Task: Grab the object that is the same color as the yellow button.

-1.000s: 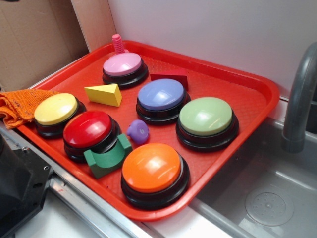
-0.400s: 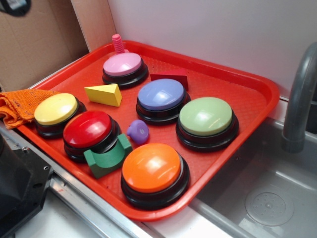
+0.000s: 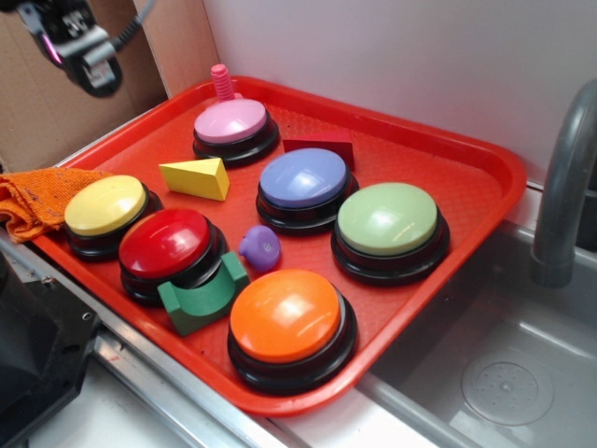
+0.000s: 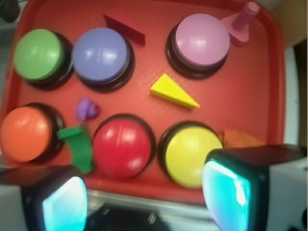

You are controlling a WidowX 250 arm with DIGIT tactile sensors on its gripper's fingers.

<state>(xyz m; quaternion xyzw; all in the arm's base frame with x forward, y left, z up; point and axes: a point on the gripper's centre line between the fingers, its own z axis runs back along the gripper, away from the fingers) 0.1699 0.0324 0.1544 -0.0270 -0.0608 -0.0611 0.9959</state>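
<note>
A WidowX arm's gripper point(image 3: 82, 51) hangs high over the upper-left corner of a red tray point(image 3: 485, 187), well apart from everything on it, at the approach stage of the task; nothing has been picked up yet. The target, a yellow wedge point(image 3: 197, 177), lies flat on the tray between the yellow button point(image 3: 104, 205) and the pink button point(image 3: 230, 121), clear of both, with the red button point(image 3: 166, 243) just in front of it.

In the wrist view the wedge point(image 4: 173, 91) sits near the centre of the frame, above the yellow button point(image 4: 192, 156) and below the pink button point(image 4: 202, 39). The two fingers point(image 4: 231, 192) frame the bottom of that view with a wide gap between them, so the jaws stand well open and hold nothing.

The next move, by this reading, calls for the gripper to travel out over the wedge, line its jaws across the block's narrow sides, and descend to tray level before closing. The sloped faces could let the wedge slip or skid, so a grip across its flat parallel sides looks the safer choice. The neighbouring buttons leave room, though the yellow and red domes stand near the path.

An orange cloth point(image 3: 33, 196) hangs off the tray's left edge; a green arch point(image 3: 201, 299) rests by the red button.
</note>
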